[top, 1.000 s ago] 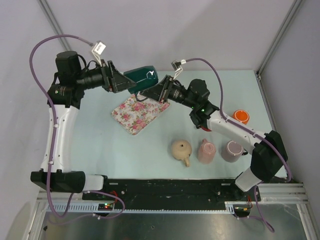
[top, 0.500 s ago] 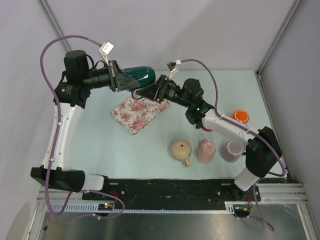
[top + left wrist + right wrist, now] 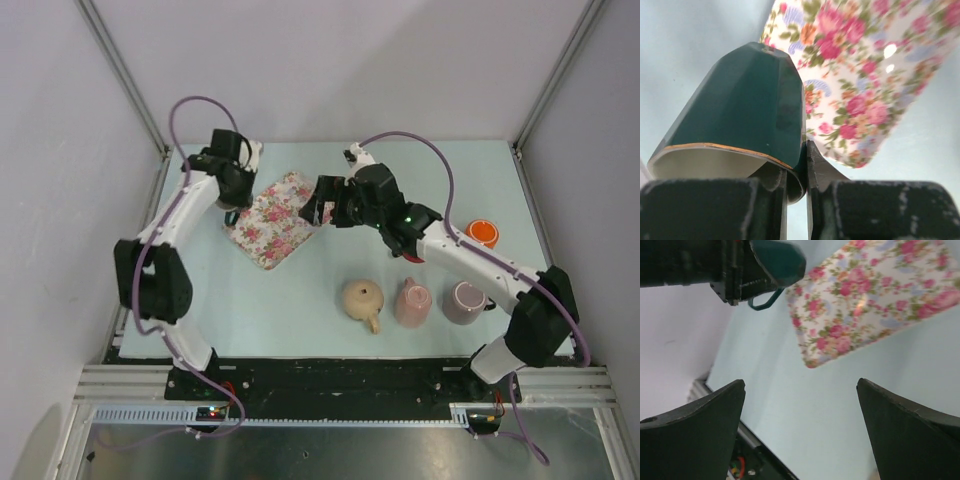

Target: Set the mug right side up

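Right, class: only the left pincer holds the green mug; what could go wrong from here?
1. The left pincer pinches just the thin rim wall of the green mug, so it could slip or swing.
2. Set down half on the floral cloth, it might tip.

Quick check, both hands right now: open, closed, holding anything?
Left hand: closed on the rim of the dark green mug.
Right hand: open wide, holding nothing.

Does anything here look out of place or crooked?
The dark green ceramic mug hangs slightly tilted, pinched by its rim in the left gripper; the flowered cloth beside it lies skewed on the table.
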Controlling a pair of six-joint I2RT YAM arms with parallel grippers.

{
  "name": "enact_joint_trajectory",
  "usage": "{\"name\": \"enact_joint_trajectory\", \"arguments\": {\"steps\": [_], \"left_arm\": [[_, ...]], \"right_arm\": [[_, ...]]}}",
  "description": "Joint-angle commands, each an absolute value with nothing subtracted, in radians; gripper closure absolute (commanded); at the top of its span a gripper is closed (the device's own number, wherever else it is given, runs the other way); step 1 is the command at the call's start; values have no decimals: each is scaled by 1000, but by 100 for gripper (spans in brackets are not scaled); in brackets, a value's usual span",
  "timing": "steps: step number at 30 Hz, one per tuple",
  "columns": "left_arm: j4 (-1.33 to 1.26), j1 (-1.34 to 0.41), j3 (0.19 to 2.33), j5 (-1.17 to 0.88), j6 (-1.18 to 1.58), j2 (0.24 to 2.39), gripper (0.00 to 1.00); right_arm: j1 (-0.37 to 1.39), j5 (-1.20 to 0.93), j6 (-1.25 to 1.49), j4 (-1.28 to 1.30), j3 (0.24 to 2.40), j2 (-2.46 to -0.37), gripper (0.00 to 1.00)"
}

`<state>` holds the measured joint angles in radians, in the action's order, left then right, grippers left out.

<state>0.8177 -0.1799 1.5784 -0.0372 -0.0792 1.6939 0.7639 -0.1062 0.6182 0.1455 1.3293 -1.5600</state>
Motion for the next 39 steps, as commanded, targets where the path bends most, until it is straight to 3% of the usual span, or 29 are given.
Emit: {"name": "enact_joint_trajectory", "arguments": {"steps": [1,15,17,20,23,30,36,39], "left_arm": [[862,-206,1622,149,-301,1768,100],[1005,-208,1734,52,-374,2002,100],[1021,-207,1754,47,-385,2021,89],[1032,-207,1779,30,-406,2023,60],[1033,-203,1812,24,-418,1994,45],[1045,-204,1851,-18,-443,1875,27],[1072,-206,1825,-100,-445,1732,21],[1072,-206,1810,-169,-403,1658,19]], "right_arm": [[766,57,471,285,1311,-1462,1],[760,115,419,402,1249,-1406,1],[762,123,404,433,1249,-1399,1],[780,142,365,487,1249,-1375,1],[819,171,325,570,1249,-1345,1],[1019,350,357,798,1234,-1282,1],[1135,407,629,916,1106,-1253,1],[1170,419,717,912,1025,-1257,10]]}}
